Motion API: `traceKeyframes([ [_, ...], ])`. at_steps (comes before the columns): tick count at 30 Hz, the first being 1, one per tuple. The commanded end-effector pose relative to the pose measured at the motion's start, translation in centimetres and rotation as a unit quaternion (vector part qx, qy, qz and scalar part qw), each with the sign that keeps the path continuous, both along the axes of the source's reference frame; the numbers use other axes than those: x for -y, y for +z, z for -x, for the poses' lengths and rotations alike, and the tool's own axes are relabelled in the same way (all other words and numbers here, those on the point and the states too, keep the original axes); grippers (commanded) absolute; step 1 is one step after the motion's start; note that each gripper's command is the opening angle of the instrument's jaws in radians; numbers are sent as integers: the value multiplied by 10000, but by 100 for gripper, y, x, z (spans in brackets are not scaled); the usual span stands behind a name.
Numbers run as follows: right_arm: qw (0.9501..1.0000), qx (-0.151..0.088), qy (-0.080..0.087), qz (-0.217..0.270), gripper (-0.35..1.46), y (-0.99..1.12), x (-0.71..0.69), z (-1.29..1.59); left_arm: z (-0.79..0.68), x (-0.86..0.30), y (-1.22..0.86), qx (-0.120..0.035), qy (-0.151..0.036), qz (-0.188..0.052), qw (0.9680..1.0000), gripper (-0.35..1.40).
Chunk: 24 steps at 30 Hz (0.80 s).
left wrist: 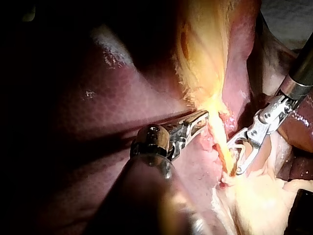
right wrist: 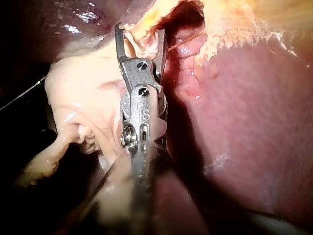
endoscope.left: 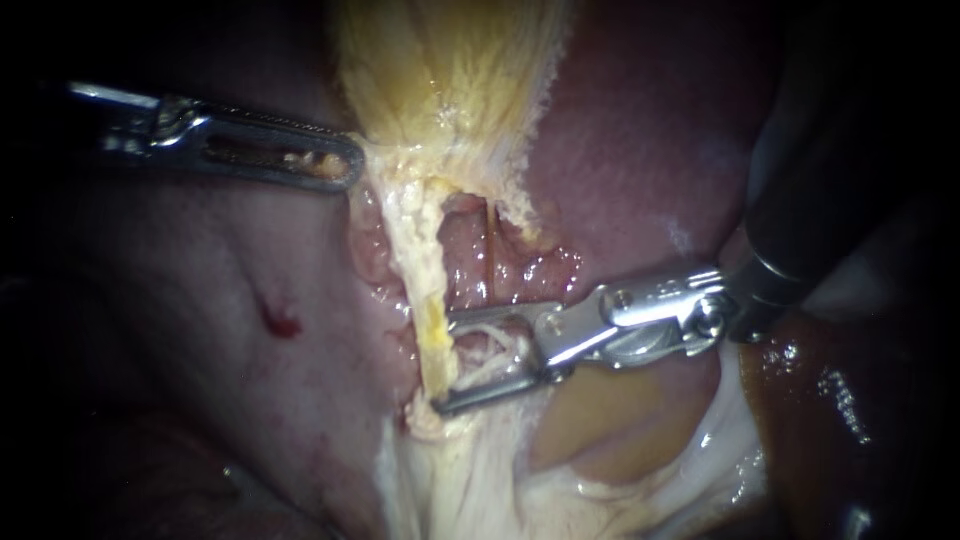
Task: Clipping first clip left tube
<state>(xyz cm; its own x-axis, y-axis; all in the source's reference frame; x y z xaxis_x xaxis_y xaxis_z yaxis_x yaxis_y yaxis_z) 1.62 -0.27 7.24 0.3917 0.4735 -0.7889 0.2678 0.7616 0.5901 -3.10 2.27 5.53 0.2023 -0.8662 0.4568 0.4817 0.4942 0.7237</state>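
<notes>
Around the left tube (endoscope.left: 427, 290) my right instrument's claw (endoscope.left: 444, 361) gapes open; my left instrument's claw (endoscope.left: 343, 166) grips the gallbladder (endoscope.left: 450, 70).

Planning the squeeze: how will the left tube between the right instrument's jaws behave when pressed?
Likely floppy: the left tube is a thin, stringy strand. Probably slippery: nearby tissue glistens. May fray: loose fibres show between the open jaws of the right instrument.

Two instruments (endoscope.left: 345, 168) (endoscope.left: 445, 362), two tubes (endoscope.left: 430, 290) (endoscope.left: 490, 255) — one gallbladder (endoscope.left: 450, 70), one liver (endoscope.left: 650, 150).
</notes>
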Motion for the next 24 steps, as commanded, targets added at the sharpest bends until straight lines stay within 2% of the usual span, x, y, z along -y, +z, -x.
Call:
traceKeyframes([
  [1,10000,-16,23,3,47,1,1,-3,0,0,0,-2,-1,0,10000,-35],
  [5,9999,-124,3,-89,48,4,4,-14,1,0,0,-3,-2,0,10000,-35],
  [17,9966,-676,-40,-466,48,6,15,-48,4,-1,1,-7,-10,-1,10000,-35],
  [20,9960,-730,-108,-507,46,5,15,-52,5,-2,1,-8,-12,0,10000,-35],
  [24,9960,-733,-111,-504,46,5,14,-52,6,-2,1,0,-4,-6,10000,-35],
])
